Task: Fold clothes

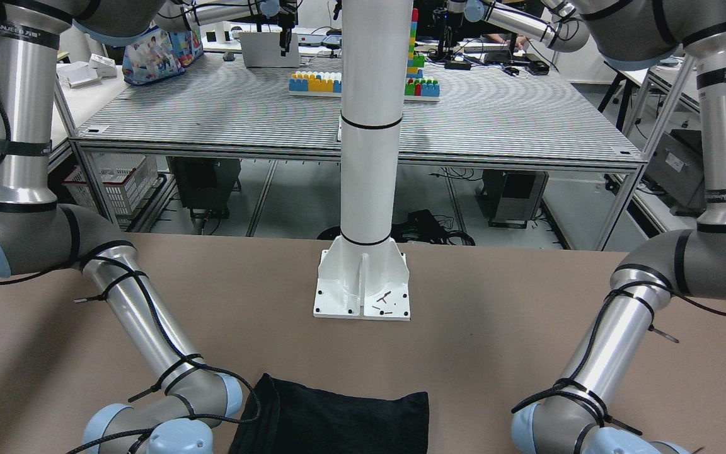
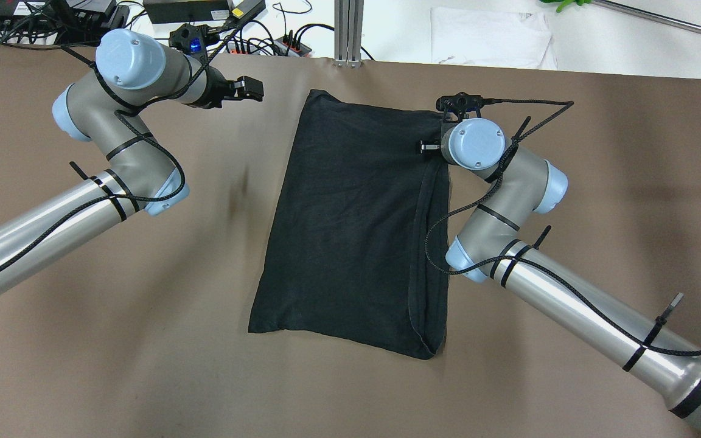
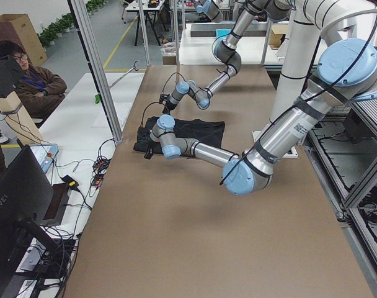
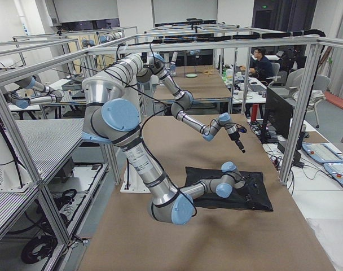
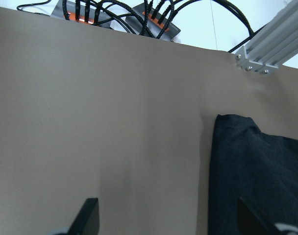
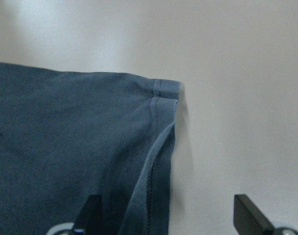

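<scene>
The clothes are one black garment (image 2: 356, 219), folded into a rough rectangle flat on the brown table; no white logo shows. It also shows at the bottom of the front view (image 1: 338, 422). My left gripper (image 2: 253, 89) is open and empty, above bare table to the left of the garment's far left corner (image 5: 257, 166). My right gripper (image 6: 168, 220) is open and empty over the garment's far right hemmed corner (image 6: 159, 93); one finger (image 6: 90, 215) is over the cloth, the other over the table. In the overhead view its wrist hides the jaws.
Power strips and cables (image 2: 204, 12) and an aluminium post (image 2: 347, 30) line the table's far edge, with a white sheet (image 2: 490, 36) beyond it. A white pedestal base (image 1: 363, 284) stands at the robot's side. A seated person (image 3: 27, 81) is beyond the far edge.
</scene>
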Robot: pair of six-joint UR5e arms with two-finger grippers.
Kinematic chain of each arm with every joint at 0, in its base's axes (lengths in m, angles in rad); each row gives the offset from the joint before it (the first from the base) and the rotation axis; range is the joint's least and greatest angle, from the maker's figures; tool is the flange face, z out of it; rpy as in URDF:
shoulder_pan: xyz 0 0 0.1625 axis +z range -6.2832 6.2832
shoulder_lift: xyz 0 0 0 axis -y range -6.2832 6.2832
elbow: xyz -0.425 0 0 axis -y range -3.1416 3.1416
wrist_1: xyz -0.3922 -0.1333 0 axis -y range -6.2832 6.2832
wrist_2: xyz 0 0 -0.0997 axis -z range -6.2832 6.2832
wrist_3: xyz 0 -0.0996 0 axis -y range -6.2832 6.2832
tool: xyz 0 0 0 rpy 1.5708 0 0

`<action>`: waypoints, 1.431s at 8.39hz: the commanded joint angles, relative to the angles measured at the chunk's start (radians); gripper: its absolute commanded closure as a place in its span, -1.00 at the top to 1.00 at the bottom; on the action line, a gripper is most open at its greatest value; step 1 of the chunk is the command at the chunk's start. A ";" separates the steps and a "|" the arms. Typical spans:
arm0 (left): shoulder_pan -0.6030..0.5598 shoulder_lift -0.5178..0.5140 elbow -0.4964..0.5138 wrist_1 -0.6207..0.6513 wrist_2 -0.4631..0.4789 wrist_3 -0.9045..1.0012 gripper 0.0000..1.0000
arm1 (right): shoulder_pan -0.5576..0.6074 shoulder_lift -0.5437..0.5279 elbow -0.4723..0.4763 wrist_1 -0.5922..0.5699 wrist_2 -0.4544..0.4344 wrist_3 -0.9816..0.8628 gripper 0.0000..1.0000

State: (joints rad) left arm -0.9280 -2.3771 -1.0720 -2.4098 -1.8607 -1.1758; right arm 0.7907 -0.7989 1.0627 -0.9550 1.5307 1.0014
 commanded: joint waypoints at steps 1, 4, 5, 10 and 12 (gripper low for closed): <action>0.000 -0.004 0.001 0.000 0.000 -0.001 1.00 | 0.021 -0.022 0.014 0.001 0.023 -0.070 0.88; 0.000 -0.005 0.000 0.000 0.000 -0.002 1.00 | 0.018 -0.210 0.158 -0.002 0.067 -0.112 0.88; 0.000 -0.005 0.000 0.000 0.000 -0.002 1.00 | 0.034 -0.236 0.218 -0.039 0.156 -0.112 0.88; 0.002 -0.005 0.001 0.000 0.000 -0.002 1.00 | 0.046 -0.143 0.418 -0.372 0.306 0.022 0.89; 0.002 -0.005 0.000 0.000 0.000 -0.002 1.00 | -0.023 -0.129 0.415 -0.372 0.214 0.139 0.89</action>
State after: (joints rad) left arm -0.9266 -2.3823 -1.0716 -2.4097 -1.8607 -1.1781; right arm 0.8310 -0.9490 1.4753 -1.3122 1.8149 1.0295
